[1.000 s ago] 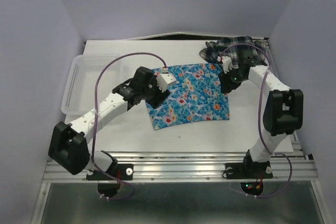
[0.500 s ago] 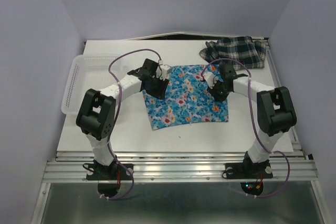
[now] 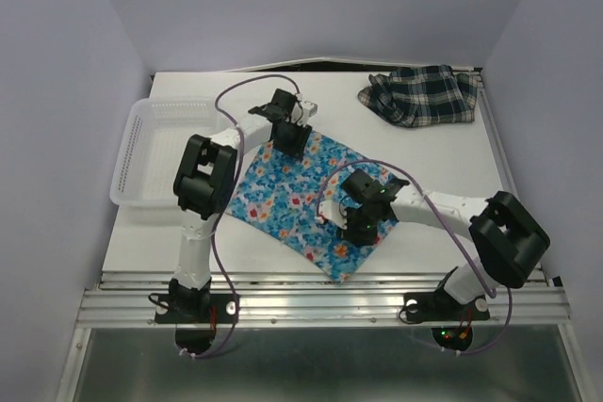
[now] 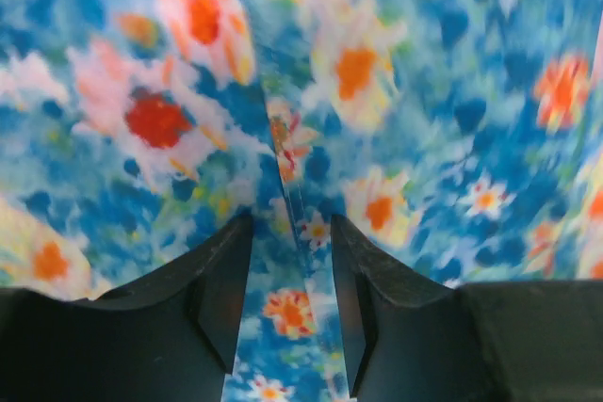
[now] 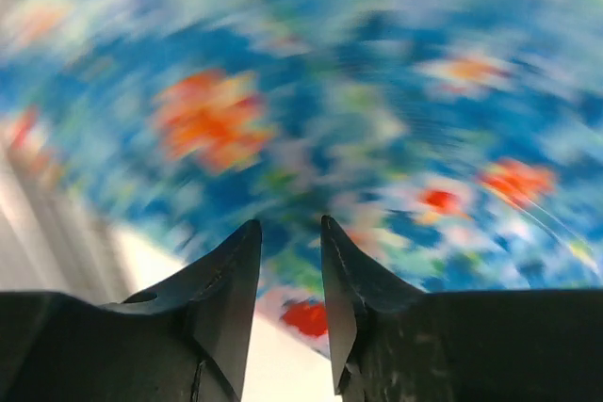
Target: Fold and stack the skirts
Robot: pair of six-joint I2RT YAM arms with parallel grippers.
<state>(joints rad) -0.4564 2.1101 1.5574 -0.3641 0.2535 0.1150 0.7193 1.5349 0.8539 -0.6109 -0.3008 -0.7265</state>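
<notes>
Overhead, shows the small bright blue cloth skirt with red and white flowers spread flat and slantwise across the middle of the white table, one corner toward top centre, the opposite one toward the bottom edge. Places the left gripper on that upper corner. From the left wrist, shows its black fingers part open over a raised ridge of the floral cloth. Puts the right gripper on the skirt's lower right part, just right of centre. From the right wrist, blurred: jaws part open over floral cloth near its edge, white table at lower left. Not clamped on it. Has the larger dark navy and green plaid pleated cloth skirt bunched at upper right, well apart from the floral one. Sets the white plastic lattice basket at the left edge, near the floral skirt's left corner.
</notes>
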